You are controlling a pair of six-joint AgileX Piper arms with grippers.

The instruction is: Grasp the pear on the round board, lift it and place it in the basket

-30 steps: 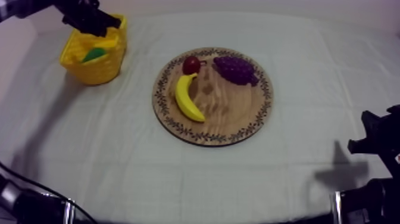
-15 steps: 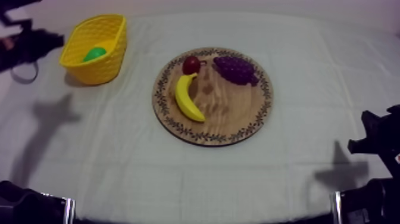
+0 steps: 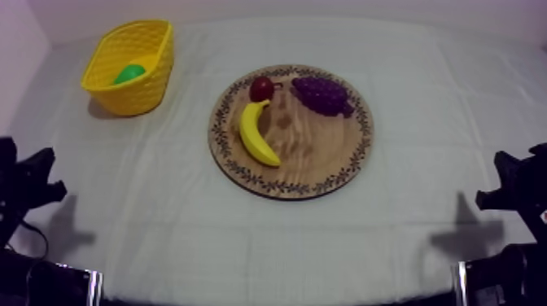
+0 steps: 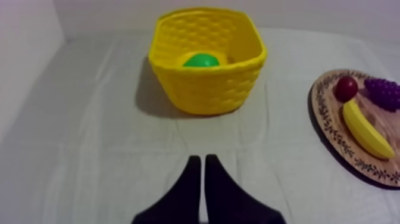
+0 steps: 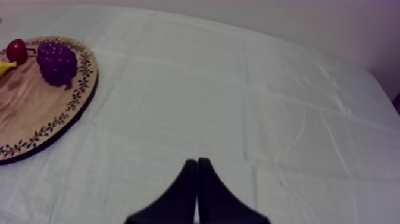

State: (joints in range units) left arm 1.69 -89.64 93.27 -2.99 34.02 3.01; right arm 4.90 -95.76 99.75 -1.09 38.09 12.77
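Grey-white cloth (image 3: 163, 212) covers the table, flat with light creases. At far left stands the yellow basket (image 3: 137, 98), well apart from the wooden board (image 3: 317, 150) at centre. Inside the basket lies the pear (image 3: 129, 74), low towards the near side, with its green top clear of the rim in the left wrist view. On the board are the banana (image 3: 258, 134), the small red fruit (image 3: 261, 88) at the banana's upper tip, and the grapes (image 3: 322, 94) just beside the red fruit; no pear among them. The left gripper (image 4: 199, 161) has its fingers together as a narrow wedge, nothing held, well above bare cloth on the near side of the basket. The right gripper (image 5: 196, 162) is likewise closed on nothing, over bare cloth beside the board. Judgement: pick and place both done; task reads as complete, no step left.
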